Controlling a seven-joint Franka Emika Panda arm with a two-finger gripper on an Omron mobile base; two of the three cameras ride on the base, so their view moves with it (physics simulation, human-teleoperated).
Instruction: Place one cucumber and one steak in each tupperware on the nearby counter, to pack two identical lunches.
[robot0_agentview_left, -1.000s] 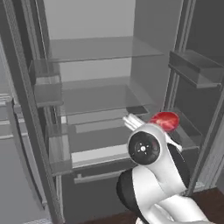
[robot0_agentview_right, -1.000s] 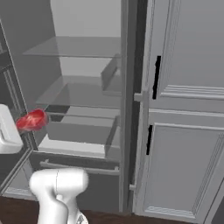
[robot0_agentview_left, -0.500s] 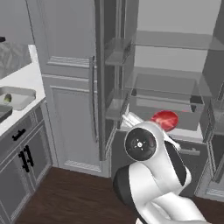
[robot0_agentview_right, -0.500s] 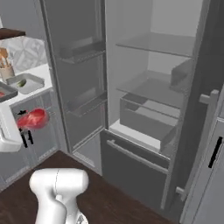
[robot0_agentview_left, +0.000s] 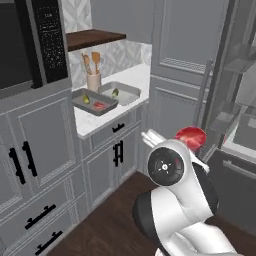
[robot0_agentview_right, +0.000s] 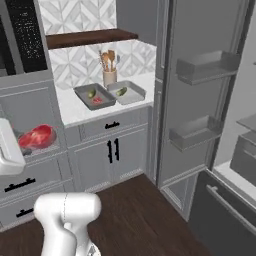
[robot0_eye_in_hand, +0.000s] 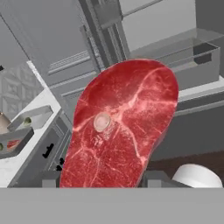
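Note:
My gripper (robot0_eye_in_hand: 103, 181) is shut on a red steak (robot0_eye_in_hand: 122, 127) with white streaks; the held steak (robot0_agentview_left: 190, 136) rides above the arm's white hand, seen also as the steak (robot0_agentview_right: 36, 137) at the left edge. On the white counter (robot0_agentview_right: 70, 110) stand two tupperware. The dark grey tupperware (robot0_agentview_right: 82, 90) holds a cucumber (robot0_agentview_right: 92, 93) and a small pinkish steak (robot0_agentview_right: 97, 100). The lighter grey tupperware (robot0_agentview_right: 138, 90) holds a cucumber (robot0_agentview_right: 121, 91). From the left base view, the dark tupperware (robot0_agentview_left: 103, 113) and light tupperware (robot0_agentview_left: 133, 90) lie far left of the gripper.
A beige utensil cup (robot0_agentview_left: 93, 80) stands behind the trays under a dark wooden shelf (robot0_agentview_left: 95, 37). A black microwave (robot0_agentview_left: 30, 45) hangs at upper left. The open fridge (robot0_agentview_right: 225, 125) and its door shelves (robot0_agentview_right: 200, 67) stand to the right. Dark wood floor (robot0_agentview_right: 140, 210) lies ahead.
The whole picture has swung from the open fridge to the counter and cabinets, so the base has moved. The steak stays in the gripper.

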